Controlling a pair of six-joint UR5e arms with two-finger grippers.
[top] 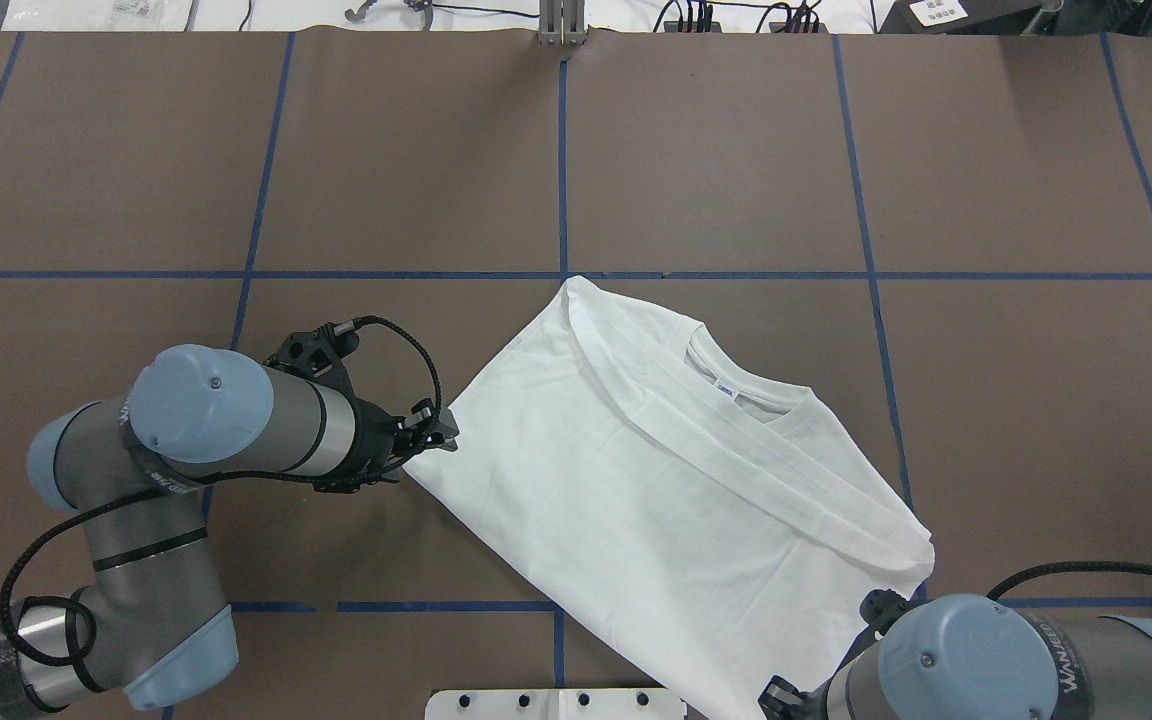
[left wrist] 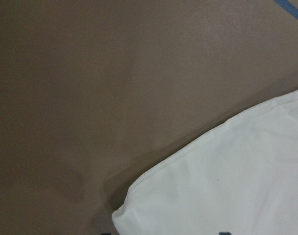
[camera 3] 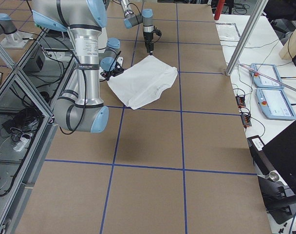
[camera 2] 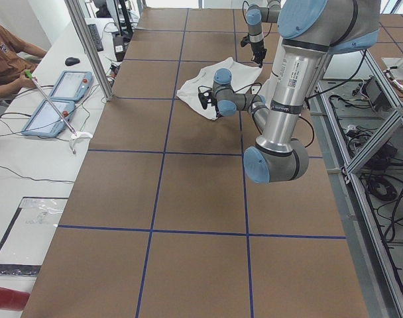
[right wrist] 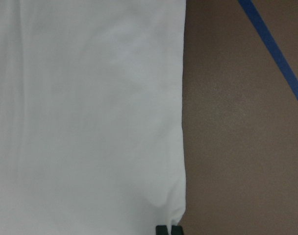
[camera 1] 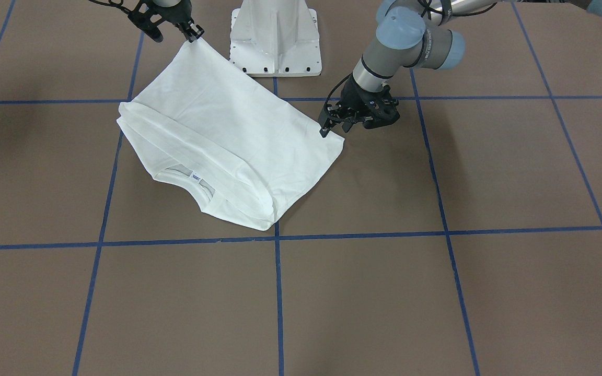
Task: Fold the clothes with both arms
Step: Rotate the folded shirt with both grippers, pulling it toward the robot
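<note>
Brown taped table [camera 1: 363, 303] carries the white long-sleeved T-shirt [camera 1: 217, 120], partly folded. Its folded edge runs between the two grippers, and its collar lies on the side away from both. Right gripper [camera 1: 192, 32] is pinched on one corner, peaking it upward, likely ready to carry the next fold. Left gripper [camera 1: 334, 129] has its jaws apart astride the other corner, apparently not gripping yet. Neck tag [camera 1: 195, 178] faces up.

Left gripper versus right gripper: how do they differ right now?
The left gripper is open, tips spread at a corner of the T-shirt that lies flat; the right gripper is shut on the corner nearest the pedestal, where the cloth draws to a point. The left gripper is farther from the pedestal than the right gripper. Both are at corners of the end opposite the collar.
</note>
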